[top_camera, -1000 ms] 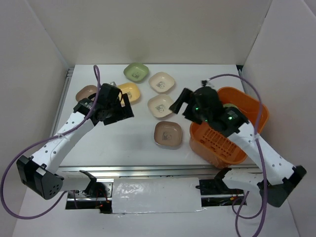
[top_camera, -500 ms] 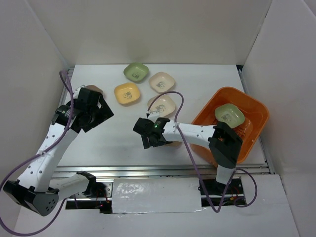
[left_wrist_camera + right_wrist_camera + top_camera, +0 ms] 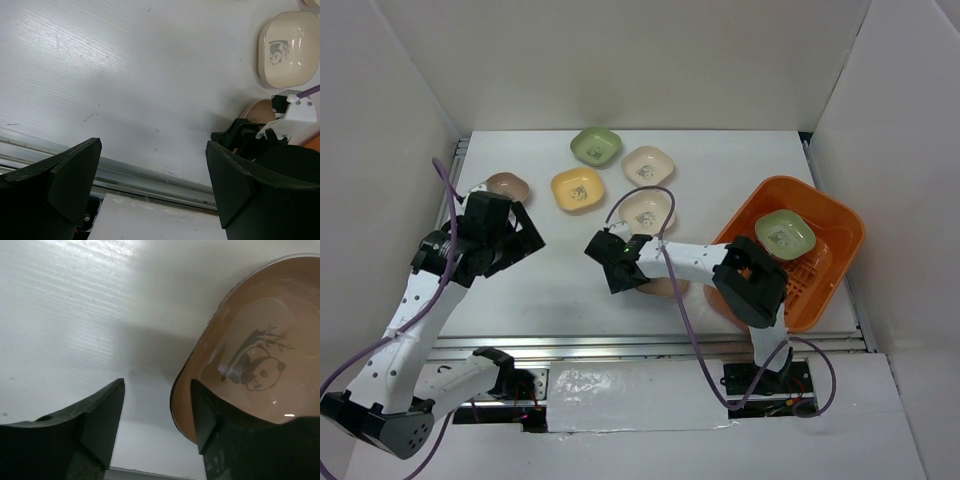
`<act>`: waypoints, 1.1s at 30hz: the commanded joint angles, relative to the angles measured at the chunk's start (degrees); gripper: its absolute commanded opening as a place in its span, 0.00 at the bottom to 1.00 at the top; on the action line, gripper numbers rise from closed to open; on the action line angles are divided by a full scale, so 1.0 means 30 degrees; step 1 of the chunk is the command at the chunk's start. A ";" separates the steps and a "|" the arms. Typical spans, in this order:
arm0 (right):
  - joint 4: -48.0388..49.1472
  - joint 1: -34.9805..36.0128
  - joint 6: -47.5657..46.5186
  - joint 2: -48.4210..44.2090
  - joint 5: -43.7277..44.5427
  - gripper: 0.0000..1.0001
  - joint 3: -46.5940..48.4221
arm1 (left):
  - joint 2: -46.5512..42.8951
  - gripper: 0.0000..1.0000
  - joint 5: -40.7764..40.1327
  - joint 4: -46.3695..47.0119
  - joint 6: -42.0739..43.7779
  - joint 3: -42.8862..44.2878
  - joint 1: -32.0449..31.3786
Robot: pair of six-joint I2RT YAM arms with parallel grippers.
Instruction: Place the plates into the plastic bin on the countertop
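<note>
No brand, label or lettering can be read anywhere. The only markings are the grey prints at the plate centres. In the right wrist view the brown plate (image 3: 250, 375) shows a panda beside bamboo stalks. The cream plate (image 3: 287, 47) in the upper right of the left wrist view carries a similar grey animal print.

The white countertop (image 3: 560, 280) has fine streaks running across it. A metal rail (image 3: 125, 175) borders its lower edge, and plain white walls close it in at the left, top and right of the overhead view. Purple cables loop from both arms.

The orange plastic bin (image 3: 845, 235) sits at centre right of the overhead view. One green plate (image 3: 785, 233) lies on its grated floor. Five plates lie in the upper middle:
- a second green plate (image 3: 595, 146)
- a pale cream plate (image 3: 648, 165)
- a yellow plate (image 3: 578, 189)
- the cream plate (image 3: 647, 210)
- a pinkish-brown plate (image 3: 507, 186), furthest left

The brown plate (image 3: 665, 288) lies just left of the bin, partly under the right arm.

The right gripper (image 3: 157, 390) has its fingers apart and straddles the brown plate's rim, one finger over the dish and one outside. Whether either finger touches the plate cannot be told. The left gripper (image 3: 152, 155) is spread wide over bare countertop at centre left, with nothing between its fingers.
</note>
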 commanded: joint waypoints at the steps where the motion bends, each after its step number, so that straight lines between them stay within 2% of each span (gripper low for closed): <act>1: 0.0555 0.0383 -0.0205 0.0549 -0.0255 0.58 0.0698 | -0.0255 0.99 0.0107 0.0168 0.0655 0.0207 0.0315; 3: 0.0554 0.0733 -0.0088 0.0784 -0.0168 0.44 0.0669 | -0.0313 0.99 0.0223 0.0314 0.0743 0.0120 0.0374; 4: 0.0554 0.0822 0.0029 0.0872 -0.0138 0.34 0.0669 | -0.0256 0.99 0.0311 0.0315 0.0889 0.0061 0.0461; 5: 0.0525 0.0910 0.0088 0.0931 -0.0022 0.15 0.0669 | -0.0197 0.99 0.0370 0.0373 0.0948 0.0031 0.0520; 7: 0.0408 0.1407 0.0235 0.0961 0.0242 0.01 0.0843 | -0.0138 0.99 0.0546 0.0461 0.1095 0.0031 0.0579; 12: -0.0237 0.4187 -0.1018 -0.0880 0.0420 0.00 0.2833 | -0.0021 0.99 0.0255 -0.0470 0.1097 0.0995 0.0667; 14: 0.0376 0.5478 -0.2130 -0.2281 -0.0719 0.00 0.3684 | -0.0457 0.99 -0.0943 -0.1176 0.0571 0.2195 0.0696; 17: 0.0996 0.5950 -0.2754 -0.4071 -0.1953 0.00 0.4795 | -0.2125 0.99 -0.2469 -0.1239 -0.0310 0.3281 0.0726; 18: 0.0617 0.5892 -0.2608 -0.4310 -0.1606 0.00 0.5351 | -0.2478 0.99 -0.2674 -0.0918 -0.0398 0.3602 0.0726; 20: -0.2042 0.5484 -0.1908 -0.4401 0.0376 0.00 0.7953 | -0.3067 0.99 -0.2793 -0.0682 -0.0370 0.3868 0.0726; 22: -0.5139 0.4898 -0.1173 -0.4255 0.1089 0.00 1.0875 | -0.2661 0.99 -0.2706 -0.0826 -0.0194 0.4160 0.0697; 24: -0.7345 0.3437 -0.0067 -0.4050 0.2577 0.00 1.2468 | -0.2220 0.99 -0.2443 -0.1032 -0.0107 0.4191 0.0726; 25: -0.9328 0.1632 0.0406 -0.3962 0.2703 0.00 1.3693 | -0.1870 0.99 -0.2094 -0.1003 -0.0077 0.3930 0.0755; 27: -1.0982 -0.0339 0.0849 -0.4194 0.3343 0.00 1.4144 | -0.1721 0.99 -0.1624 -0.0626 0.0098 0.3171 0.0755; 29: -1.1253 -0.2360 0.0442 -0.5330 0.3494 0.00 1.2746 | -0.1691 0.99 -0.1009 -0.0185 0.0245 0.2700 0.0755; 30: -1.1166 -0.4429 0.0382 -0.5773 0.3495 0.00 1.1492 | -0.1662 0.99 -0.0484 0.0078 0.0449 0.2349 0.0755; 32: -1.0262 -0.6694 0.0033 -0.7261 0.3028 0.00 0.9906 | -0.1574 0.99 0.0046 0.0401 0.0858 0.2113 0.0784; 33: -0.9763 -0.8649 -0.0202 -0.7707 0.2939 0.00 0.8215 | -0.1428 0.99 0.0744 0.0809 0.1180 0.1879 0.0784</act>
